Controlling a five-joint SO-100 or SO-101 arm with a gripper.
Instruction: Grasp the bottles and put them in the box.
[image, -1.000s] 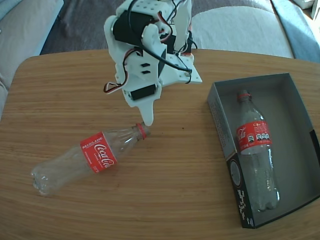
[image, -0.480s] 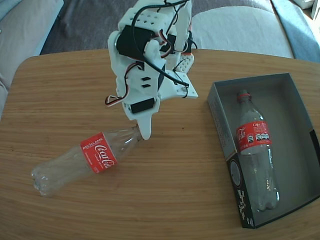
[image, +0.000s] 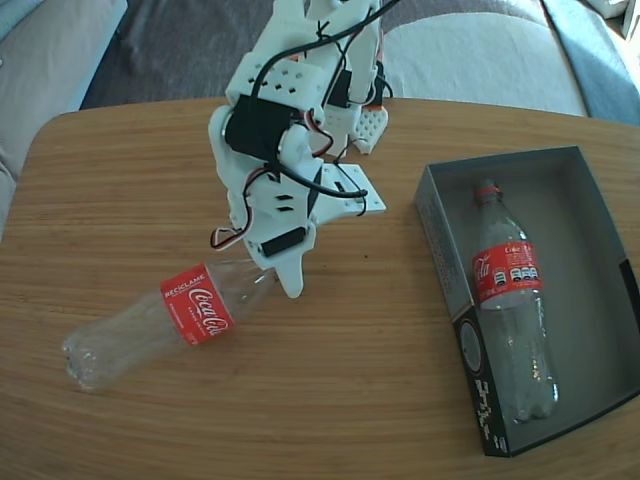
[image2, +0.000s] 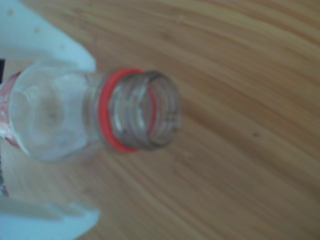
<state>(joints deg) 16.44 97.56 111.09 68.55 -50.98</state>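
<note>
One clear bottle (image: 170, 325) with a red label lies on its side on the wooden table (image: 350, 380) at the left of the fixed view, its neck pointing up-right. My white gripper (image: 282, 280) is down over that neck and hides the red ring there. In the wrist view the uncapped mouth and red ring of this bottle (image2: 135, 112) fill the middle, and my gripper (image2: 95, 140) is open, with one white finger (image2: 45, 40) above the bottle's shoulder and the other below. A second bottle (image: 512, 310) lies inside the box (image: 437, 225) on the right, against its left wall.
The right half of the box floor (image: 590, 290) is bare grey. A grey sofa (image: 480, 50) runs behind the table's far edge. The arm's base (image: 345, 110) stands at the table's back middle.
My gripper has come down and toward the lying bottle. Its fingertip, once beside the red ring, now covers the neck. Neither bottle has moved.
</note>
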